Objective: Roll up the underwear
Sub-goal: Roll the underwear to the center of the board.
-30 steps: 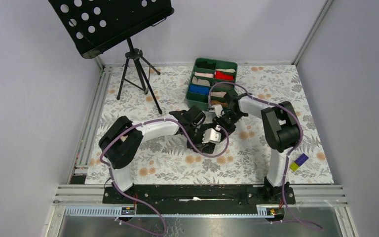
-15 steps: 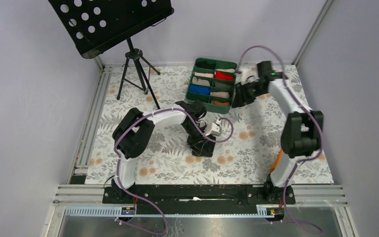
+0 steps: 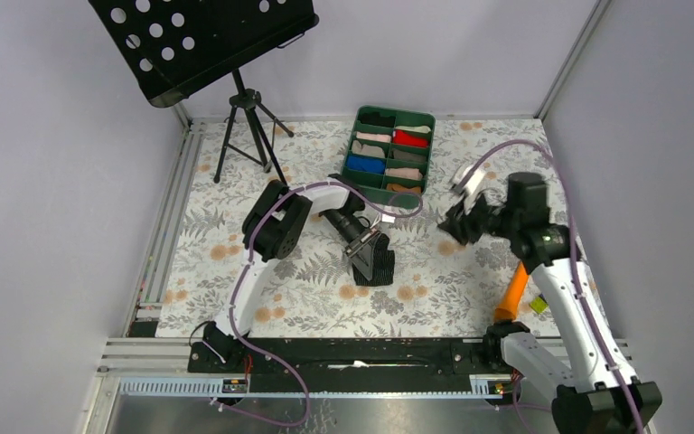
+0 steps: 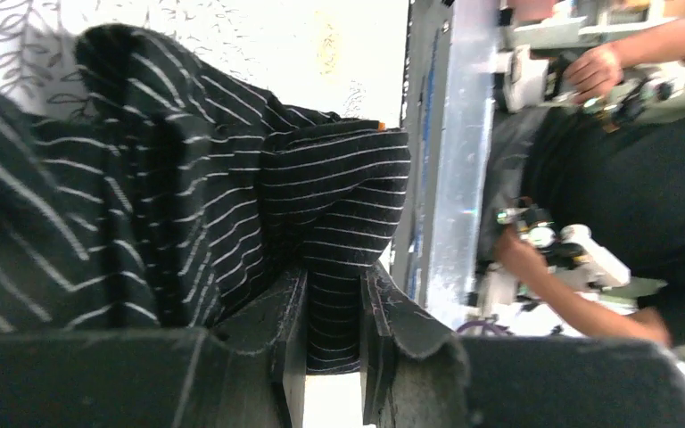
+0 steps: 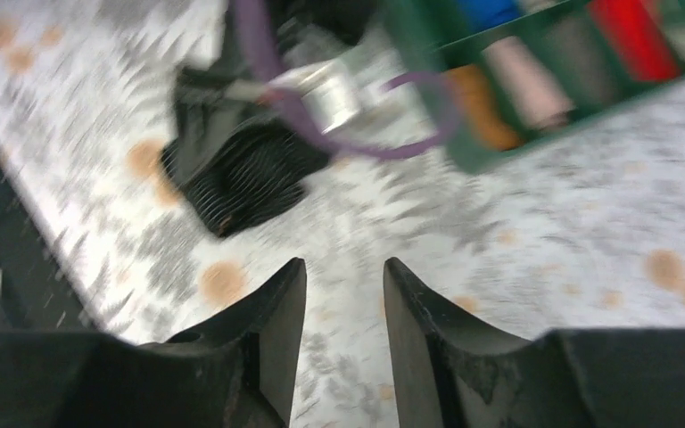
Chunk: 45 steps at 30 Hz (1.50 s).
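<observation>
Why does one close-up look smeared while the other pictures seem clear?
Right wrist view: the tablecloth, green tray and underwear are streaked, likely blur from a moving camera, while its own right gripper looks sharp. Left wrist view: the underwear's stripes are fairly crisp, and the bright background is soft. Top view: sharp except the blurred, moving right arm, evenly lit, only faint shadows.

LIGHT: bright, even, overhead; faint soft shadows on desk (image 3: 470, 280) | TOP: sharp except moving right arm | RIGHT WRIST: heavy motion blur | LEFT WRIST: underwear (image 4: 232, 205) close, fairly crisp; background blurred

underwear (image 3: 378, 268) on table (image 3: 470, 289), tray (image 3: 396, 109) behind, music stand (image 3: 203, 36) back left
</observation>
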Available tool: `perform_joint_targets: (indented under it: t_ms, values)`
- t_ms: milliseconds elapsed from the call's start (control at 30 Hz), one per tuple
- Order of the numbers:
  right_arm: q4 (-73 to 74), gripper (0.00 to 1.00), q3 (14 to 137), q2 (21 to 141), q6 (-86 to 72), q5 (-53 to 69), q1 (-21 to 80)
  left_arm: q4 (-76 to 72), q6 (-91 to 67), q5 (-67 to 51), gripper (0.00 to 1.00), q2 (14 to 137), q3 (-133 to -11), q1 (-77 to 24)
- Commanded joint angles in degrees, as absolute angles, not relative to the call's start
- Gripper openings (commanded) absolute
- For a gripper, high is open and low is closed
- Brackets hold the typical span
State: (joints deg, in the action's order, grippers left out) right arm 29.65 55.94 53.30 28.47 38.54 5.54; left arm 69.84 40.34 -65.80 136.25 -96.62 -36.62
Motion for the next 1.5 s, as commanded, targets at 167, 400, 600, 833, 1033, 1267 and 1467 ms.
perform_joint_targets:
  t_ms: [167,400,600,833,1033,1267,1467]
  values:
    - [37.3,0.47,44.5,51.0,49.6,30.9,29.9,71.4,40.0,-64.7,0.06,146.0,-100.8,-35.6]
    - [15.9,0.59,40.4,66.3,52.5,28.1,39.3,66.5,36.3,-64.8,0.08,145.9,-98.8,-35.4]
    - [8.6,0.63,41.9,77.3,54.7,28.6,41.9,64.1,34.0,-64.6,0.10,145.4,-97.5,-35.3]
    - [9.6,0.62,43.6,84.6,56.6,31.2,42.5,62.4,32.9,-64.3,0.11,144.4,-96.0,-35.3]
    - [16.9,0.36,48.1,90.9,57.0,32.8,42.6,62.4,30.7,-62.1,0.16,143.0,-97.3,-35.2]
    - [35.6,0.00,58.8,99.5,56.8,38.0,41.8,42.5,10.3,-45.1,0.36,124.7,-88.8,-30.4]
    - [40.0,0.00,62.0,103.0,54.1,41.0,39.1,39.9,3.7,-38.6,0.39,114.3,-87.9,-24.2]
